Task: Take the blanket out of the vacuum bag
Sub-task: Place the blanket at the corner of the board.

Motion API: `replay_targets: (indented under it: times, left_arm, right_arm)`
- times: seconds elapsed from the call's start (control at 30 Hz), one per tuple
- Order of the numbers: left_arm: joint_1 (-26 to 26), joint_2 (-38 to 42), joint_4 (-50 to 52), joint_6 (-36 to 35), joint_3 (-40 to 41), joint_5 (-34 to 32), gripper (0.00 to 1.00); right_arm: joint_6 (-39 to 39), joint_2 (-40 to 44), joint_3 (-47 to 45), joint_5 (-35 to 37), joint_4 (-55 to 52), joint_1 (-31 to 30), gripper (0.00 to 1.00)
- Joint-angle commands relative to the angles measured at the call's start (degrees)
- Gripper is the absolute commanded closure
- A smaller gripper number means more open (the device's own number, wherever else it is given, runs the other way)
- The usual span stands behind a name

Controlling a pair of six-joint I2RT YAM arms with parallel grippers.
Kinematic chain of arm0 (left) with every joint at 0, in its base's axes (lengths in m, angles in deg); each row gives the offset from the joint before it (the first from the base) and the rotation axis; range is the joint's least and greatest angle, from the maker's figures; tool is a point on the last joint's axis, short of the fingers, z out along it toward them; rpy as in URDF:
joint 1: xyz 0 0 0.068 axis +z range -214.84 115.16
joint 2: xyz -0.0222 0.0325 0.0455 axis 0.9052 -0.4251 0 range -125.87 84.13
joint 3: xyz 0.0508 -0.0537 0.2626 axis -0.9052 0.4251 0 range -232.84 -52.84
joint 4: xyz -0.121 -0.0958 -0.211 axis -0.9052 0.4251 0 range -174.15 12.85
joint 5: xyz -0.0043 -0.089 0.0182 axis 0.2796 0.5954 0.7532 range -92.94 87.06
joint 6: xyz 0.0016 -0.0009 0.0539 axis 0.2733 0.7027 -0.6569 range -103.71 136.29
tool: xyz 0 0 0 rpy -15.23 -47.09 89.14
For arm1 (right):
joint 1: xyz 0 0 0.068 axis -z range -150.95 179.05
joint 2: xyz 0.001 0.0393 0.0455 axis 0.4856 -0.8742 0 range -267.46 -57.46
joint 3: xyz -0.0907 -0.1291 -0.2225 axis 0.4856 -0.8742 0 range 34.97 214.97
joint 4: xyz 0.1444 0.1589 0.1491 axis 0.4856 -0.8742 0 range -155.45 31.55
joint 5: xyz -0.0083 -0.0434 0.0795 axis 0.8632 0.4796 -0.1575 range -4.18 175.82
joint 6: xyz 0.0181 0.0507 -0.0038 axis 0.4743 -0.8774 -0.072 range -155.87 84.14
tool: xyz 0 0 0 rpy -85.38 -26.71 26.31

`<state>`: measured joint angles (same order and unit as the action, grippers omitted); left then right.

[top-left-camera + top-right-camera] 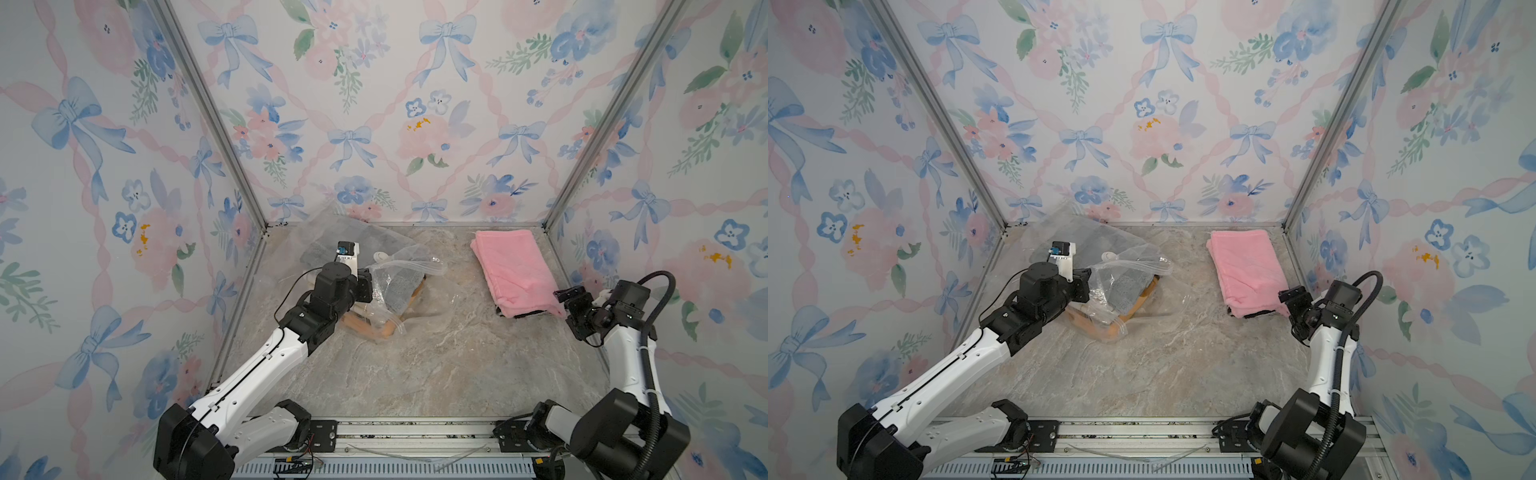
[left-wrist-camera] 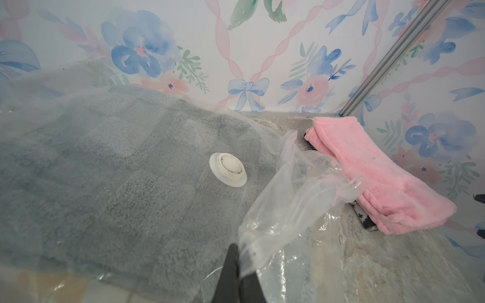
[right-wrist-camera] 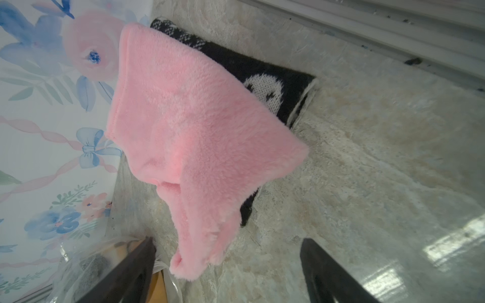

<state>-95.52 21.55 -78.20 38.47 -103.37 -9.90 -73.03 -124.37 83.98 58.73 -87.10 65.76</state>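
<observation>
**Left fingers pinch the bag, right fingers wide beside the pink blanket**

The left fingers (image 2: 231, 270) are closed tight on a fold of clear film from the vacuum bag (image 2: 288, 210). The crinkled plastic rises out of the pinch. Just past that fold, the round white valve cap (image 2: 227, 169) sits on the bag's upper face. Under that face a grey blanket (image 2: 118, 170) fills the bag. In both top views the bag lies at the left rear of the desk (image 1: 436, 353), close to the back corner, with something orange showing through its near end.

The right fingers (image 3: 131, 270) are spread wide and hold nothing. The near corner of the pink blanket (image 3: 196, 131) lies just beside one of them. The blanket is folded and out of the bag, at the right rear of the desk and well apart from the plastic. It rests on a black knitted cloth (image 3: 262, 78) with a white pattern, whose edge shows along one side.
</observation>
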Motion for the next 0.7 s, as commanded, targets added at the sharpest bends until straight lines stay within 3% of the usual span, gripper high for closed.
replay_targets:
  times: [0.0,0.17,0.33,0.67]
  left_arm:
    - [0.43,-0.12,-0.71,-0.39,0.6,3.74,1.0]
    - [0.35,-0.22,-2.91,0.88,2.63,6.27,1.0]
    - [0.36,-0.14,-6.01,2.58,4.93,8.03,1.0]
    - [0.32,-0.25,-6.65,2.74,6.31,8.81,1.0]
  right_arm:
    - [-2.43,-7.44,3.67,-9.72,5.27,4.18,0.09]
    - [-0.45,-18.85,9.89,-11.87,9.54,3.26,0.11]
    - [-0.98,-23.52,11.76,-10.88,9.57,0.52,0.24]
    - [3.41,-19.43,7.78,1.14,-1.19,-0.59,0.25]
